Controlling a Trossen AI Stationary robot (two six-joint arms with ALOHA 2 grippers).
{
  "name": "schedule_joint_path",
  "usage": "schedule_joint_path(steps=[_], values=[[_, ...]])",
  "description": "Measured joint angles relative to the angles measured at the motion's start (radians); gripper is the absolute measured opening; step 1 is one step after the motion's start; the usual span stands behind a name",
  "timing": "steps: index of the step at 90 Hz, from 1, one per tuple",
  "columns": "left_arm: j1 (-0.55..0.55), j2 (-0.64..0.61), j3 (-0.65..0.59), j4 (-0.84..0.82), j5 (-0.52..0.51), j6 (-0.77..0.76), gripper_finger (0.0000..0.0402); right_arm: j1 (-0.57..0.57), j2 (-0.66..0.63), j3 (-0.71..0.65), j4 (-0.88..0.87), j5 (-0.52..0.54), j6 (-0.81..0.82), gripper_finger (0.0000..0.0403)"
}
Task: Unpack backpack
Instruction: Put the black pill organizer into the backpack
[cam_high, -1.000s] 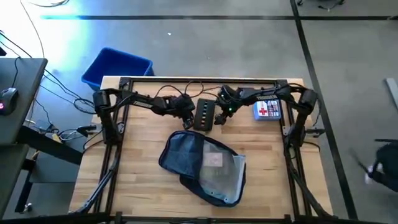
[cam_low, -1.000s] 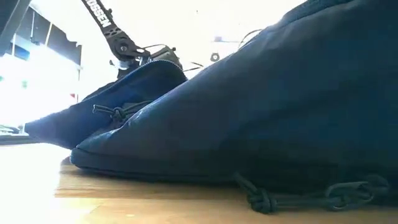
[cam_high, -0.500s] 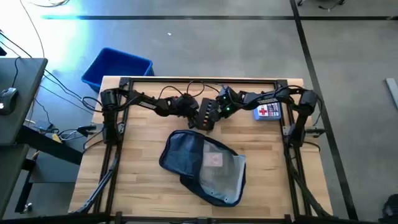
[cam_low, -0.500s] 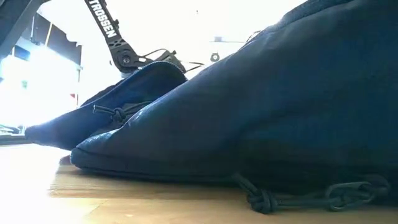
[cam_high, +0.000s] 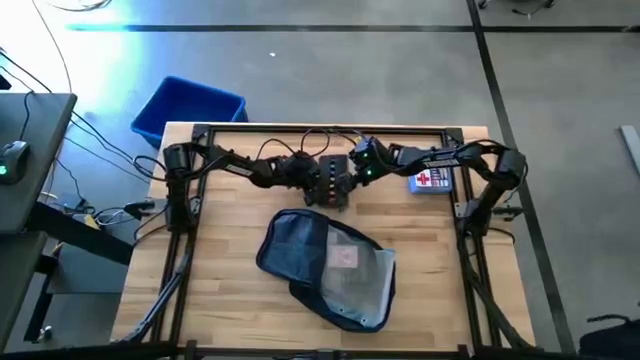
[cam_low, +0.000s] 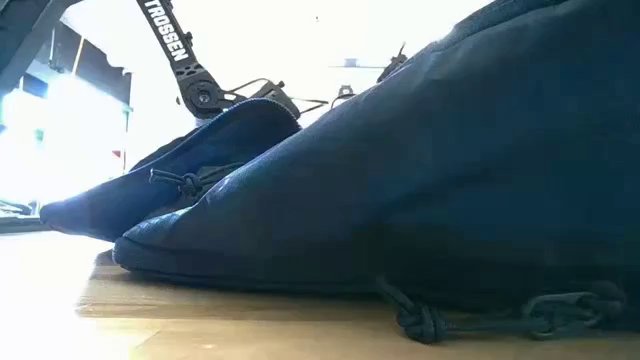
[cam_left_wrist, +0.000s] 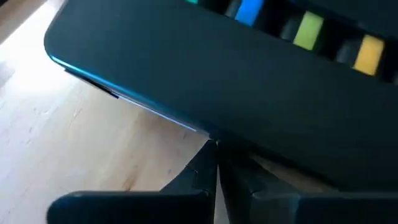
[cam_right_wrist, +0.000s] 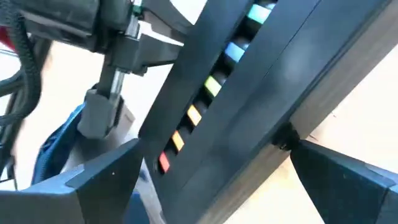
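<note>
Backpack (cam_high: 328, 266): flat at bench (cam_high: 220, 280) centre, unmoved.
Dark case (cam_high: 333, 182): held between both arms behind backpack, turned in place since earlier.
Left end effector (cam_high: 318, 181): fingers clamp case edge.
Right end effector (cam_high: 345, 180): fingers straddle case.

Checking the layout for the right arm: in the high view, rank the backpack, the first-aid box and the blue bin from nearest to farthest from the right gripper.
Measured from the right gripper at the table's back middle:
1. The backpack, just in front of it, mid-table.
2. The first-aid box, off to its right near the back edge; fairly close to the backpack's rank.
3. The blue bin, on the floor beyond the back left corner.
</note>
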Motion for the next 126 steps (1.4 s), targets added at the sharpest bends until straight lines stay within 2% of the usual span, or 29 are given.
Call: schedule_joint_path(steps=[15,61,101,126], values=[[-0.017,0.0,0.0,0.001,0.011,-0.009,0.0,-0.002,0.002,0.001,0.005,0.035,-0.016,0.0392],[-0.031,0.0,0.0,0.013,0.011,-0.052,0.0,0.014,0.001,0.001,0.01,0.016,-0.011,0.0392],[-0.032,0.0,0.0,0.024,-0.013,-0.049,0.0,0.038,-0.101,0.011,0.06,-0.008,-0.03,0.0391],[-0.032,0.0,0.0,0.027,-0.025,-0.049,0.0,0.094,-0.1,0.01,0.067,0.066,-0.03,0.0391]])
